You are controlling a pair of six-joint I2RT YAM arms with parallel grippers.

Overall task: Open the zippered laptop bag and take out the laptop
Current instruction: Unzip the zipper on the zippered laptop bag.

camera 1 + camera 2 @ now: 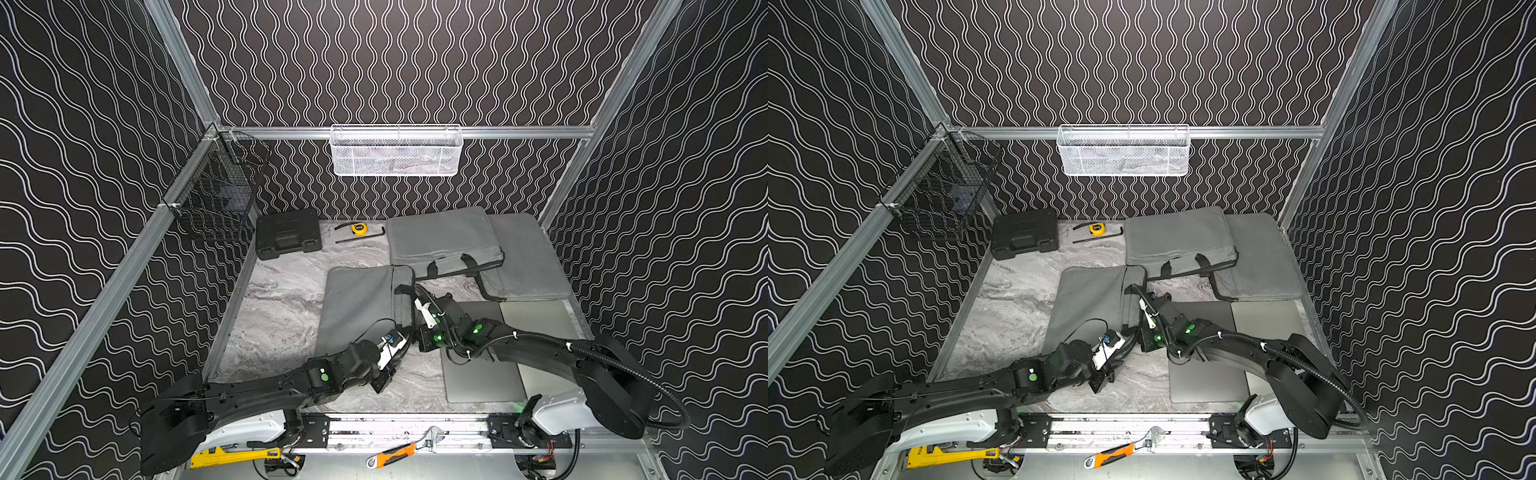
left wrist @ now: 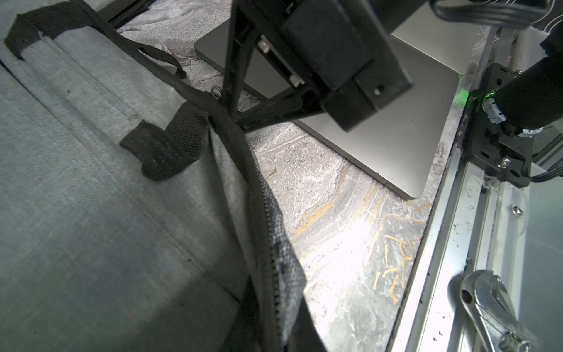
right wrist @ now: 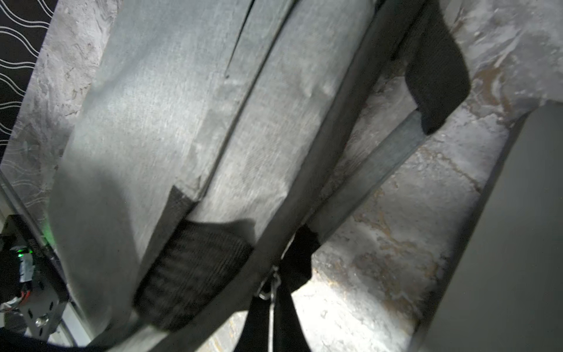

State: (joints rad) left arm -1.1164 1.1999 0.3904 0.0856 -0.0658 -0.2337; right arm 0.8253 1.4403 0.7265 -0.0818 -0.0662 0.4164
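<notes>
The marbled table (image 1: 282, 320) carries everything; the grey laptop bag (image 1: 361, 303) I am working on lies flat on it, and I place the rest from that bag. Behind it and to its right lie two more grey bags (image 1: 440, 241), one partly over the other; just to its right, on the bare table, lie a dark laptop (image 1: 484, 378) and a silver laptop (image 1: 540, 318), both out in the open. My bag's own laptop does not show, so I judge it is inside; the zipper (image 2: 265, 213) along the bag's right edge looks joined over the stretch the left wrist view shows; so the opening is barely begun, and the unzipping and the taking out are all left.

My right arm (image 1: 540, 349) reaches in low from the bag's right, over the dark laptop, wrist bent down to the bag's right edge near the nearer handle strap (image 2: 164, 146); my left arm (image 1: 257, 395) stretches in to the bag's near right corner. My right gripper (image 3: 272, 304) has its fingers pressed together, and they look clamped on the small metal zipper pull (image 3: 272, 286); my left gripper (image 1: 383, 381) is all but closed, seemingly pinching the zippered edge at that corner, which rises off the table, though its fingertips are hidden.
</notes>
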